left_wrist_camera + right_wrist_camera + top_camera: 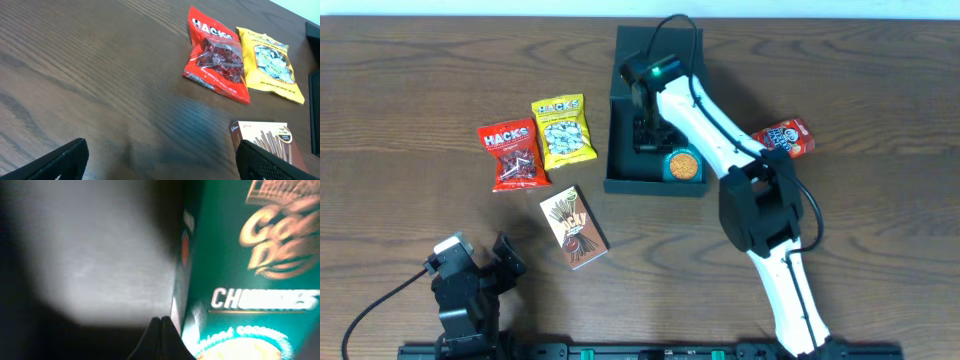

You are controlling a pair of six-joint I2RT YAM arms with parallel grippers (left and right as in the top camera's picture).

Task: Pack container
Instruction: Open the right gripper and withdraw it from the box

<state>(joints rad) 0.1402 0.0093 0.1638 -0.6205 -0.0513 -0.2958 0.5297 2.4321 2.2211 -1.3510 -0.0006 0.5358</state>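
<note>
Reaching in from 5 o'clock, the right arm crosses the container's 3 o'clock rim and sets the right claw down inside the container. This dark box sits just toward 12 o'clock of the bench's middle. The right claw is pinched fully together with nothing between its tips. In the wrist view the tips sit just beside the long edge of the teal Chunkies carton; whether they touch it I cannot tell. From overhead the carton lies in the container's 5 o'clock corner, close against the walls there. Toward 9 o'clock of the claw a strip of dark container floor shows open.

Outside, the container's 12 o'clock edge runs near the far rim of the bench. At 3 o'clock of the box lies a red snack packet, apart from the wall, its 9 o'clock end hidden behind the arm. At 9 o'clock a yellow packet lies near the wall without touching it, and a red Hacks packet meets its outer edge. At 7 o'clock of the container a stick-biscuit box lies tilted, apart from everything.

The left claw sits at the bench's 7 o'clock, spread wide and holding nothing. Bare wood stretches from it toward 9 and 11 o'clock.
</note>
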